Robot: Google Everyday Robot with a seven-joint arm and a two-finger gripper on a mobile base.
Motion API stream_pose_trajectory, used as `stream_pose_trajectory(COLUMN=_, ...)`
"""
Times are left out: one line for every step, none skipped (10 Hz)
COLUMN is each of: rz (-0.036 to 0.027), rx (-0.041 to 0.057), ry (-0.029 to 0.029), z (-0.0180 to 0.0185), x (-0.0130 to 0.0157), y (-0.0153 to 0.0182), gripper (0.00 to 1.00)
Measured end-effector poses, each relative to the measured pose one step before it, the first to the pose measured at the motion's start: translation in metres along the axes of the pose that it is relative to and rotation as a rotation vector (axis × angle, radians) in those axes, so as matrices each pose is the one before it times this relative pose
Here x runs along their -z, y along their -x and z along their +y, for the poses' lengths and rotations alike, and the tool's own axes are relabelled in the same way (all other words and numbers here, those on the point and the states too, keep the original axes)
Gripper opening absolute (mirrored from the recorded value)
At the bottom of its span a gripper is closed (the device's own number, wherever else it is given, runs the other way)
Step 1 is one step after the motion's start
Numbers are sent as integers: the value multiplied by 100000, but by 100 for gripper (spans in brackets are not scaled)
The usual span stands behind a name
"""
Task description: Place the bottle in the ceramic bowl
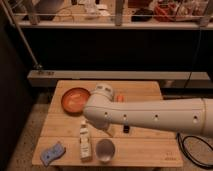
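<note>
1. I see a wooden table (150, 150) in front of a dark shelf.
2. A big white robot arm (150, 116) comes in from the right side and lies across the middle of the table.
3. The round end of the arm sits just beside the ceramic bowl (74, 99).
4. The bowl is round, flat and orange-brown. It sits at the back left of the table, and I see nothing in it.
5. The bottle (85, 141) is not in the bowl. It rests on the table near the front, a little left of the middle.
6. The bottle is small, thin and white, and its cap points toward the back of the table.
7. The bottle is in front of the bowl and apart from it.
8. A pale round cup (105, 149) stands just to the right of the bottle, close to the front edge.
9. The gripper (108, 131) peeks out under the arm, above the table, just right of the top of the bottle.
10. Most of the gripper is hidden by the arm, so I cannot tell how it is set or if it touches the bottle.
11. A small dark thing (126, 129) shows just under the arm, to the right of the gripper.
12. A blue rag (52, 152) lies at the front left corner.
13. A little orange thing (120, 97) peeks out behind the arm.
</note>
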Motion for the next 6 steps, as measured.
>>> stream_pose_trajectory(rz=-173, rx=1502, ry=-261, z=-550, x=-244, y=404, gripper=80)
stream_pose_trajectory(rz=-255, rx=1517, ry=241, z=78, x=-277, y=115, gripper=80)
stream_pose_trajectory(rz=-299, rx=1728, ry=43, z=286, x=-703, y=6, gripper=80)
stream_pose_trajectory(rz=-571, rx=1575, ry=-155, z=-213, x=-805, y=281, gripper=80)
stream_pose_trajectory(rz=-429, rx=1993, ry=-354, z=-465, x=-725, y=322, gripper=80)
stream_pose_trajectory(rz=-164, rx=1160, ry=-231, z=-208, x=-270, y=122, gripper=80)
